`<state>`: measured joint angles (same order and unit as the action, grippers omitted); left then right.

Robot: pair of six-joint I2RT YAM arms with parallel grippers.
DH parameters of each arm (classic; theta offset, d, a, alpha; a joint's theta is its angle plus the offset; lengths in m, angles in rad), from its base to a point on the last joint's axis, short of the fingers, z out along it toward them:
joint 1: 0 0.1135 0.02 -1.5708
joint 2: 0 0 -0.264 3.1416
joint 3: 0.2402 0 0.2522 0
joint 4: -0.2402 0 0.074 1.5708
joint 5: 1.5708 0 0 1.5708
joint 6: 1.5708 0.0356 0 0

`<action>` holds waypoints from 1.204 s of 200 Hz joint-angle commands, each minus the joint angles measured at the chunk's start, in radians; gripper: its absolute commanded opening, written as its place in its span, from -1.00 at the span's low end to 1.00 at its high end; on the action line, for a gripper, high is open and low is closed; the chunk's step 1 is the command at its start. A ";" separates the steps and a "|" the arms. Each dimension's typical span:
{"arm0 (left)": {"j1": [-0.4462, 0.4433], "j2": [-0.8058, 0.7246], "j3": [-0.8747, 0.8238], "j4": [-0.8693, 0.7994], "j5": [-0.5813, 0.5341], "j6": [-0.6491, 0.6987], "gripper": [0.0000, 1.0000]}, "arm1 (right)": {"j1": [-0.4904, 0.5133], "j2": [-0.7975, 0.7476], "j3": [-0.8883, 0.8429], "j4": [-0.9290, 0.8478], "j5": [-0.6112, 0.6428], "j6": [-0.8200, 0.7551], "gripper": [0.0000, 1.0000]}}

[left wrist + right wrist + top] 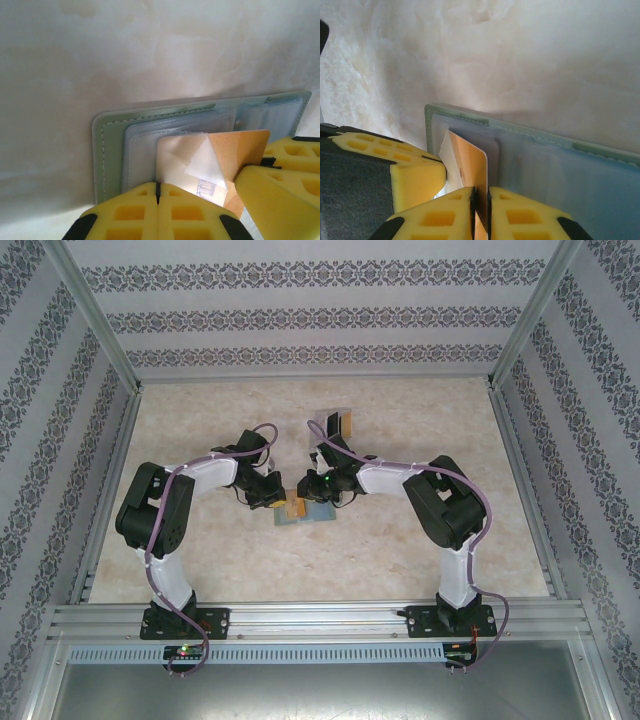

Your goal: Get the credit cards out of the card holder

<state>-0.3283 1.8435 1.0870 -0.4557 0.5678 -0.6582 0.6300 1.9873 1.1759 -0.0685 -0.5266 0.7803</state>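
The grey-green card holder lies open on the table, its pale blue pocket lining facing up. An orange credit card sticks partly out of a pocket at its left end, with a glossy film on one face. My right gripper is closing on this card, which stands edge-on between its pads. My left gripper is shut, its tips down on the card holder right at the card's edge. The two grippers meet over the card holder.
A clear tray with black and orange contents stands behind the grippers. Metal frame rails and patterned walls enclose the marble-look table. My right gripper's yellow fingers crowd the card's right side.
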 commanded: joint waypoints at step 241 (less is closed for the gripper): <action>-0.006 -0.257 0.009 0.337 0.228 -0.234 0.62 | -0.238 -0.397 -0.244 0.457 -0.227 0.133 -1.00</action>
<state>-0.3336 1.6093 1.1221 -0.3084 0.6830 -0.7853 0.4076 1.6104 0.9504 0.2134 -0.6209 0.7937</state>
